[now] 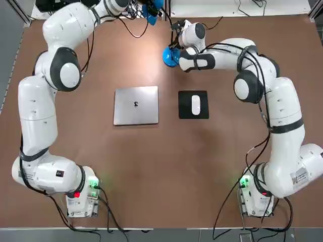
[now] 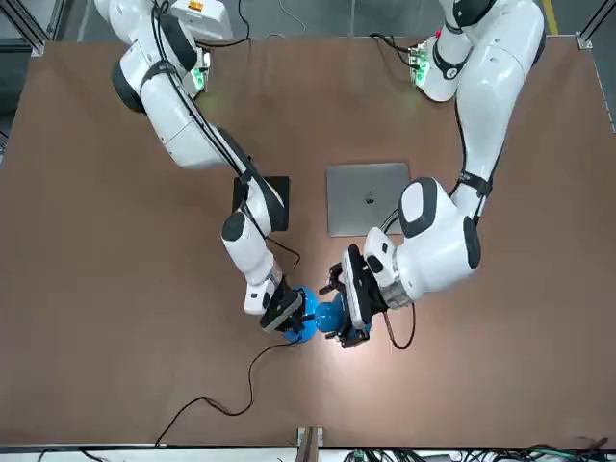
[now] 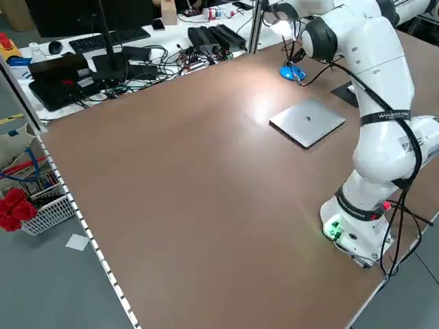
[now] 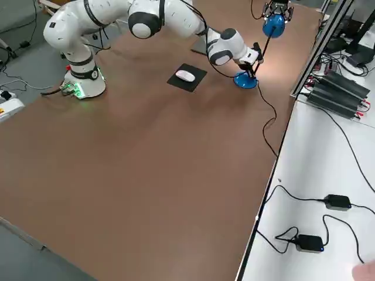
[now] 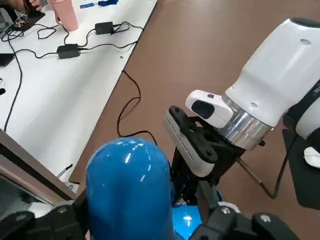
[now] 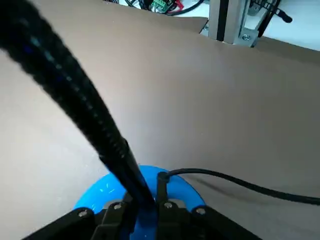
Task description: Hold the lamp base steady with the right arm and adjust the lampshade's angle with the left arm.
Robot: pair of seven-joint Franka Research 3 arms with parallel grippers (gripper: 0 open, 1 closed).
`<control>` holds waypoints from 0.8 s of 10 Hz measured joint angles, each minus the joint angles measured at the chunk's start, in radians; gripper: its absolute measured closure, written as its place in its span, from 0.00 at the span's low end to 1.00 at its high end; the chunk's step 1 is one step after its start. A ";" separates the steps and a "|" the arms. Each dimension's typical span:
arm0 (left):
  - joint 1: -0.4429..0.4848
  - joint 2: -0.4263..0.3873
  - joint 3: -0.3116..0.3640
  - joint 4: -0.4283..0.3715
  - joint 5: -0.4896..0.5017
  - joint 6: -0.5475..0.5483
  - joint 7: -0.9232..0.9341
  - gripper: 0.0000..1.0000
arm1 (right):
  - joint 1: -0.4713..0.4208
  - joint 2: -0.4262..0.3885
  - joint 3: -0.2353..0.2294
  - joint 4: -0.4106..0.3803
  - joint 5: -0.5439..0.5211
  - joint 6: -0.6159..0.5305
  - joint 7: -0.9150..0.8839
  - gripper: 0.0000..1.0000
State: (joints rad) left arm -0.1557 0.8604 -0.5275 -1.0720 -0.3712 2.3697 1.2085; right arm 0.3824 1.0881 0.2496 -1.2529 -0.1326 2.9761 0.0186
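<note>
Lamp base (image 1: 170, 56), top view: blue disc at the table's far edge, partly covered by the right gripper (image 1: 175, 54), well beyond the mouse (image 1: 195, 105) on its black pad (image 1: 193, 105). Closed laptop (image 1: 136, 105) lies left of the pad. Left arm (image 1: 40, 96) reaches to the far edge, where the lampshade (image 1: 152, 15) shows blue.

Front view: right gripper (image 2: 282, 310) presses on the lamp base (image 2: 300, 327); left gripper (image 2: 348, 313) sits just beside it, around the blue lampshade (image 2: 330, 315).

Right side view: lamp base (image 4: 245, 81) rests on the table near its cabled edge, right gripper (image 4: 255, 54) at the gooseneck (image 4: 262, 51); lampshade (image 4: 273, 26) stands above, under the left gripper (image 4: 275, 8).

Left wrist view: lampshade (image 5: 129, 187) lies between the left fingers (image 5: 65, 220); contact on either side cannot be told, so the claw's state cannot be told.

Right wrist view: right fingers (image 6: 167, 215) are pressed together on the gooseneck (image 6: 70, 95) just above the lamp base (image 6: 102, 192); a black cable (image 6: 240, 182) leads away
</note>
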 joint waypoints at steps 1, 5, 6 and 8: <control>0.000 -0.002 0.000 0.003 0.000 -0.001 0.000 0.16 | 0.000 0.000 0.000 0.000 -0.001 0.000 0.000 0.79; 0.008 -0.008 0.000 0.005 -0.002 -0.015 -0.029 0.33 | 0.000 0.000 0.000 0.000 -0.003 0.001 0.000 0.79; 0.011 -0.008 0.000 0.005 -0.002 -0.019 -0.029 0.33 | 0.000 0.001 0.000 0.000 -0.004 0.002 0.000 0.79; 0.011 -0.007 0.000 0.004 -0.003 -0.020 -0.030 0.34 | 0.000 0.001 0.000 0.000 -0.006 0.003 0.000 0.79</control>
State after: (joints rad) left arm -0.1445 0.8531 -0.5275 -1.0680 -0.3737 2.3493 1.1782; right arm 0.3825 1.0889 0.2492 -1.2529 -0.1382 2.9789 0.0186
